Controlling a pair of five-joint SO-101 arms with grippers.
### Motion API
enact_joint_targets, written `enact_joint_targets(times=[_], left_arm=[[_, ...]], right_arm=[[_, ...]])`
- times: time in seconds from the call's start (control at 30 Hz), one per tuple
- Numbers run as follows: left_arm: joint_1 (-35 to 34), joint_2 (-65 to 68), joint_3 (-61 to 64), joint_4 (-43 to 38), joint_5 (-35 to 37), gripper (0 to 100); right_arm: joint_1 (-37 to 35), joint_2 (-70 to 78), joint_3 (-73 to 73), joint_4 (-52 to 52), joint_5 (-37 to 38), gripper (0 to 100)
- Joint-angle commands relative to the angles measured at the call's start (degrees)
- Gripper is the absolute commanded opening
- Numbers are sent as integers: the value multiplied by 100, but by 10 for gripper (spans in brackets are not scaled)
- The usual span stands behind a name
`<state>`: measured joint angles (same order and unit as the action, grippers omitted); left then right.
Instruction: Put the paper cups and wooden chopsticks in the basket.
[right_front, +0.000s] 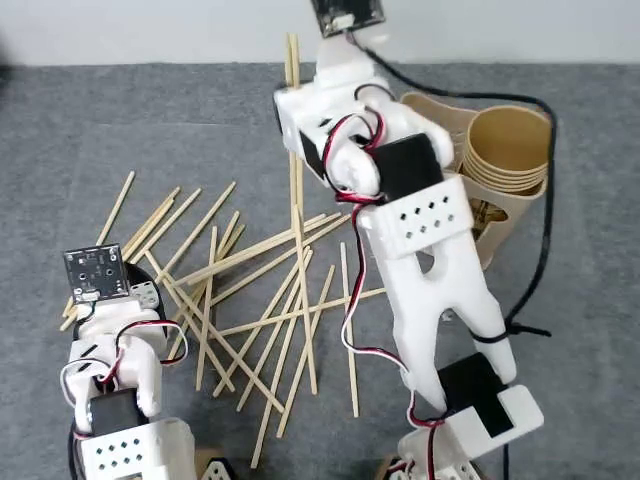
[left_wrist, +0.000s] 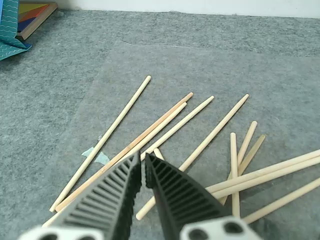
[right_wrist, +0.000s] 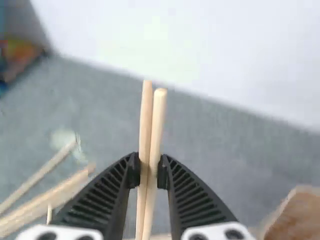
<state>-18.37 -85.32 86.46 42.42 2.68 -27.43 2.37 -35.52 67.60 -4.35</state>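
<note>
Several wooden chopsticks (right_front: 262, 268) lie scattered over the grey mat. My right gripper (right_wrist: 148, 171) is shut on two chopsticks (right_wrist: 152, 120), which stick out past its fingertips. In the high view this pair (right_front: 293, 70) points toward the table's far edge, just left of the right arm. A stack of paper cups (right_front: 510, 150) sits in the tan basket (right_front: 505, 225) to the right of that arm. At the near left, my left gripper (left_wrist: 142, 167) is shut with nothing in it, hovering over loose chopsticks (left_wrist: 165, 127).
The right arm (right_front: 430, 260) stretches across the mat between the chopstick pile and the basket. A corner of the basket (right_wrist: 300, 215) shows in the right wrist view. A teal and coloured object (left_wrist: 15, 20) lies beyond the mat's far corner.
</note>
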Motion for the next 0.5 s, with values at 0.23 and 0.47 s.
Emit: enact_joint_targets(times=[0.23,0.47], left_arm=[[26,-70,-40,-123,0,19],[26,-70,-40,-123,0,19]], right_arm=[[1042,-418,-1705,-119,62,8],[1859,-391,-2092,-303,334,8]])
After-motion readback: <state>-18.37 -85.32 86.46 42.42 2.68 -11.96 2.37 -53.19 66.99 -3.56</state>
